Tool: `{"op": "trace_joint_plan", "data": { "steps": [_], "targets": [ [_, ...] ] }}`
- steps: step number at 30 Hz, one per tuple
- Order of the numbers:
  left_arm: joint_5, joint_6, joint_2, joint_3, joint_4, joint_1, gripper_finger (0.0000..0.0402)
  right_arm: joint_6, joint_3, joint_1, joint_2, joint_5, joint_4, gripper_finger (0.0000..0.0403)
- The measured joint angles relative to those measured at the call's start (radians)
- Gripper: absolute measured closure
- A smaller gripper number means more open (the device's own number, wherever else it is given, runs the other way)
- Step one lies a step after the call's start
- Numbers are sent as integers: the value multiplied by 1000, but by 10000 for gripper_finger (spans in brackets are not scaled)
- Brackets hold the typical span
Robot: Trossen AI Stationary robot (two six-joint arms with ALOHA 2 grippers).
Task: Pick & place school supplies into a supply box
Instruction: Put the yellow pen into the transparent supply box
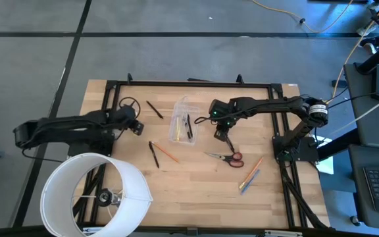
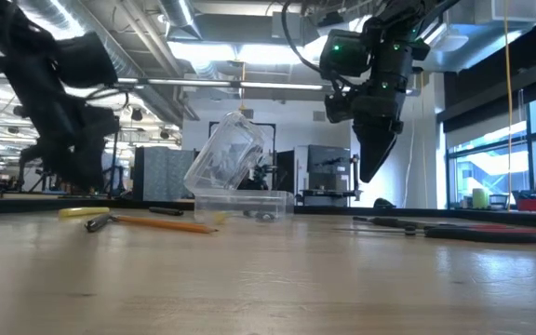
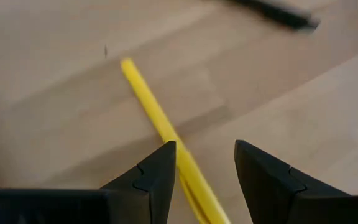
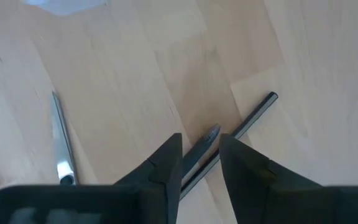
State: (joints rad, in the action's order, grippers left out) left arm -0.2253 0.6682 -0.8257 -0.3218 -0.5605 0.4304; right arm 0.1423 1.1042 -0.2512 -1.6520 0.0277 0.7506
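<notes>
- Near edge: big white cylinder (image 1: 94, 194) at left corner; orange & blue pencils (image 1: 250, 176) lie at right.
- Scissors (image 1: 226, 157), red handles, flat on table (image 1: 196, 197), mid-right.
- Right gripper (image 1: 224, 137) above two black pens, jaws part open, nothing held.
- Supply box (image 1: 181, 122), clear, lid up, center; pen inside.
- Left gripper (image 3: 204, 168) left of box, jaws apart over yellow pencil (image 3: 154, 112), not gripping.
</notes>
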Motion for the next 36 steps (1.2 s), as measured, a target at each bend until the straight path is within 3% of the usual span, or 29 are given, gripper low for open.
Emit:
{"op": "trace_joint_plan", "data": {
  "steps": [13,18,29,36],
  "targets": [
    [28,94,-210,-5,6,4,245,-22,0,0,0,0,1,292],
    [29,83,-222,-5,2,4,265,-51,0,0,0,0,0,292],
    [33,54,-222,-2,11,4,352,-72,0,0,0,0,-11,292],
    [19,2,-208,-22,8,4,356,-72,0,0,0,0,-11,292]
  ]
}}
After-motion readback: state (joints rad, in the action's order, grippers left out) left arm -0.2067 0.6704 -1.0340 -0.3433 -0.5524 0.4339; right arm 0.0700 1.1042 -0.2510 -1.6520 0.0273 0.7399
